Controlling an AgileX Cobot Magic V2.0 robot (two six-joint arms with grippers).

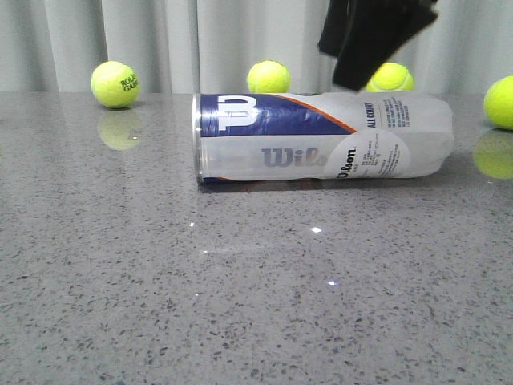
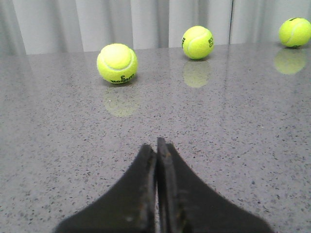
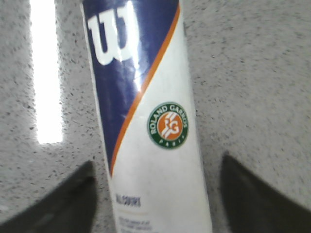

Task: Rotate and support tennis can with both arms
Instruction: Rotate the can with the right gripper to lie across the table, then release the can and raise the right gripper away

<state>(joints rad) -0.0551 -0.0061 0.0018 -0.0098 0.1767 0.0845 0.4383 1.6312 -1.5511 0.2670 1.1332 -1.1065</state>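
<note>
The tennis can (image 1: 321, 138) lies on its side on the grey speckled table (image 1: 240, 305), lid end to the left, navy and orange Wilson label facing me. My right gripper (image 1: 370, 48) hangs above the can's right half, its tips just over the can's top. In the right wrist view the can (image 3: 150, 126) runs between the two spread fingers (image 3: 58, 204), which stand apart from it on either side; the gripper (image 3: 155, 194) is open. My left gripper (image 2: 156, 145) is shut and empty, low over bare table, and does not show in the front view.
Several yellow tennis balls sit along the table's back edge by the white curtain: one at far left (image 1: 115, 84), one behind the can (image 1: 268, 77), one behind the right gripper (image 1: 390, 78), one at far right (image 1: 501, 103). The left wrist view shows three balls, the nearest (image 2: 117, 63).
</note>
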